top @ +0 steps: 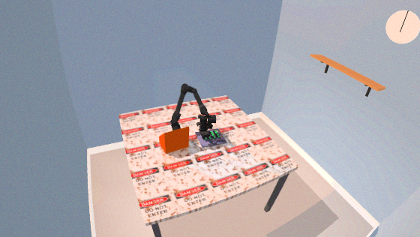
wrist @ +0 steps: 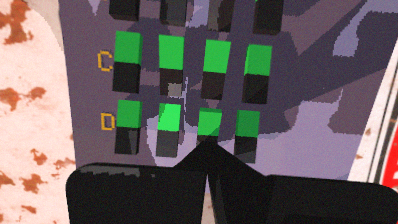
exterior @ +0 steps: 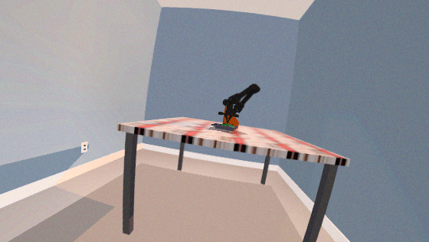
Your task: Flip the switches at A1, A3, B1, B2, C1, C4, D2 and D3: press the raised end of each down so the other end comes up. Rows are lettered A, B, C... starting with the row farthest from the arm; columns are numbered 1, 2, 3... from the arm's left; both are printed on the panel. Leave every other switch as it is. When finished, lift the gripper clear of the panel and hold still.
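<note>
The purple-grey switch panel lies on the table; it is small in the exterior view. In the wrist view, row C and row D show four switches each, with green far halves and black near halves: C1, C4, D2, D3 and D4 among them. Which ends are raised is hard to tell. Only black near parts of row B show; row A is out of the wrist view. My gripper is shut and empty, its tips over the near end of D3, partly hiding it. Contact cannot be told.
An orange block stands on the table beside the panel, near the arm's base. In the exterior view it is partly behind the arm. An orange wall shelf is far from the arm.
</note>
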`<state>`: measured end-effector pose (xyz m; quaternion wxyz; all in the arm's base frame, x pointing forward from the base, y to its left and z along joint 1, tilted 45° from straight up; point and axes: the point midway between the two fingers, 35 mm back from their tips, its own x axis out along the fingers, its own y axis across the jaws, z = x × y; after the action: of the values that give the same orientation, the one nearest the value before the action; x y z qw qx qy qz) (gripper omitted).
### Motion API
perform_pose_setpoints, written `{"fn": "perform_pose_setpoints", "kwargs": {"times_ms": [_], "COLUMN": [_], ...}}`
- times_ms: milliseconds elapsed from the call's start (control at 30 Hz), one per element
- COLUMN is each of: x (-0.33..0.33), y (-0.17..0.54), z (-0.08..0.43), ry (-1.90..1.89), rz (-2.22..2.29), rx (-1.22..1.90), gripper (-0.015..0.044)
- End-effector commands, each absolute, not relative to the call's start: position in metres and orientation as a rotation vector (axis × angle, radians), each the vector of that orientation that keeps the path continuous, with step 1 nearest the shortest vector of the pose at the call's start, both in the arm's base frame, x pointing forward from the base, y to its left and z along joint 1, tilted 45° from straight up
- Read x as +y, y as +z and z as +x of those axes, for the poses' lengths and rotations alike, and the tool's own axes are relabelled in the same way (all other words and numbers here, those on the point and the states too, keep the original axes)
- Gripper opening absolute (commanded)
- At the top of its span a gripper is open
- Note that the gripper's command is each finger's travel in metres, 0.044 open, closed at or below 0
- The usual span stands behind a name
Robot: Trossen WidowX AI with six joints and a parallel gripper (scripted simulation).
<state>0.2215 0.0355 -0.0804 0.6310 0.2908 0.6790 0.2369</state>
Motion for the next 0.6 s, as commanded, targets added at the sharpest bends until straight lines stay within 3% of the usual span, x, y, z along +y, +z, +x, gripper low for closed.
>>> {"fn": "perform_pose_setpoints", "kwargs": {"times_ms": [0,267,467,567], "x": [0.028,-0.01,-0.008,-0.007], "y": [-0.074,-0.034,-0.028,-0.027], "z": [0.224,0.229,0.29,0.298], "ry": [0.542,0.55,0.55,0.551], "rz": [0.663,0.665,0.664,0.664], "rx": [1.557,1.577,1.574,1.574], "gripper": [0.0,0.0,0.0,0.0]}}
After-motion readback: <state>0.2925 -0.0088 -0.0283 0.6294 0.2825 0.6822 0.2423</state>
